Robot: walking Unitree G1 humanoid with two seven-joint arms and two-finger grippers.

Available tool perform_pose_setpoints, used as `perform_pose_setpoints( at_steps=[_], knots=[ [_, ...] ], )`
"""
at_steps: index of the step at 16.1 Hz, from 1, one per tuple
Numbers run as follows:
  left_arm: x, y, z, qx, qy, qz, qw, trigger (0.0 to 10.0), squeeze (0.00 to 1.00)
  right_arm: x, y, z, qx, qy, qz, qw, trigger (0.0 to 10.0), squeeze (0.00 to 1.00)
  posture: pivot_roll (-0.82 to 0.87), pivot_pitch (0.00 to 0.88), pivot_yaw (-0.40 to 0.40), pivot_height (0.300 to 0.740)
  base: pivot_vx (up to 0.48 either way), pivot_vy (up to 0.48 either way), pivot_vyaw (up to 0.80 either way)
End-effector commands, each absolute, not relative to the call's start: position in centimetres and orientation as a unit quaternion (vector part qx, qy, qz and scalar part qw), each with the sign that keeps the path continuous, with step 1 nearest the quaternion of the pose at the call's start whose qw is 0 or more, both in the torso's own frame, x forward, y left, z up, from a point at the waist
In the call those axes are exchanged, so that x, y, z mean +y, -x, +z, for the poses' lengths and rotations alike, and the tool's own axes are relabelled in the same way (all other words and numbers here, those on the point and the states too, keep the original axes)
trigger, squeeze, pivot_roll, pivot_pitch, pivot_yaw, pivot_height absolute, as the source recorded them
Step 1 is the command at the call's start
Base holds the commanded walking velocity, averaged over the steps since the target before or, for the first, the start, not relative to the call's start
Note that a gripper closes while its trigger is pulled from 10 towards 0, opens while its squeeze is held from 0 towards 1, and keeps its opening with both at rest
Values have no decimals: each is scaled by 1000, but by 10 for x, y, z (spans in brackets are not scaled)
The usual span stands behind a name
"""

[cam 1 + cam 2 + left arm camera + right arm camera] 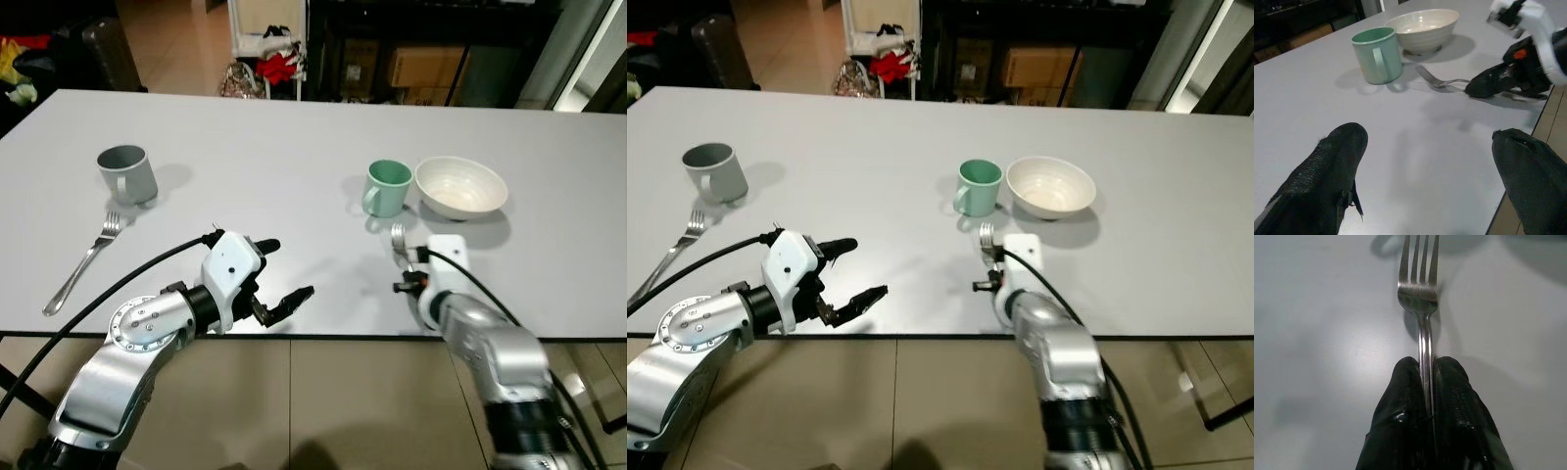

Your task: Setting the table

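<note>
On the white table [294,137], my right gripper [406,258] is shut on the handle of a silver fork [1419,293]. The fork's tines [398,235] point toward a green mug [389,188], and a white bowl [460,186] stands right of the mug. In the right wrist view, both black fingers [1400,396] pinch the handle low over the tabletop. My left gripper [287,268] hovers open and empty near the front edge, left of the fork. At the table's left stand a grey mug [127,171] and a second fork [83,264].
The table's front edge [313,338] runs just under both wrists, with tiled floor below. Beyond the far edge are a rack with clothes [269,59], cardboard boxes [421,69] and a dark suitcase [103,49].
</note>
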State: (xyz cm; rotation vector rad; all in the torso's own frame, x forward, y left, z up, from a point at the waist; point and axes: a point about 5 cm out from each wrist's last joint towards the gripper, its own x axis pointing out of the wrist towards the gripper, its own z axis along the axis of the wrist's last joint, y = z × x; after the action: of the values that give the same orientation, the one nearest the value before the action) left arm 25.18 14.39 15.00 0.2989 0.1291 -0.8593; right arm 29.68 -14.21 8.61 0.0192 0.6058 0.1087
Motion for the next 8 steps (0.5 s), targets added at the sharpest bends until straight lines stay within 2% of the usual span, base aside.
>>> perform_pose_setpoints(
  at_steps=[1, 8],
  knots=[
    [143, -248, 151, 65, -145, -426, 891, 10000, 0, -139, -303, 88, 291, -3, 52, 955, 10000, 0, -39, 38, -27, 740, 0, 0, 0],
    [146, -245, 153, 73, -145, -431, 888, 10000, 0, -111, -324, 81, 289, 0, 58, 955, 10000, 0, -23, 44, -35, 740, 0, 0, 0]
  ],
)
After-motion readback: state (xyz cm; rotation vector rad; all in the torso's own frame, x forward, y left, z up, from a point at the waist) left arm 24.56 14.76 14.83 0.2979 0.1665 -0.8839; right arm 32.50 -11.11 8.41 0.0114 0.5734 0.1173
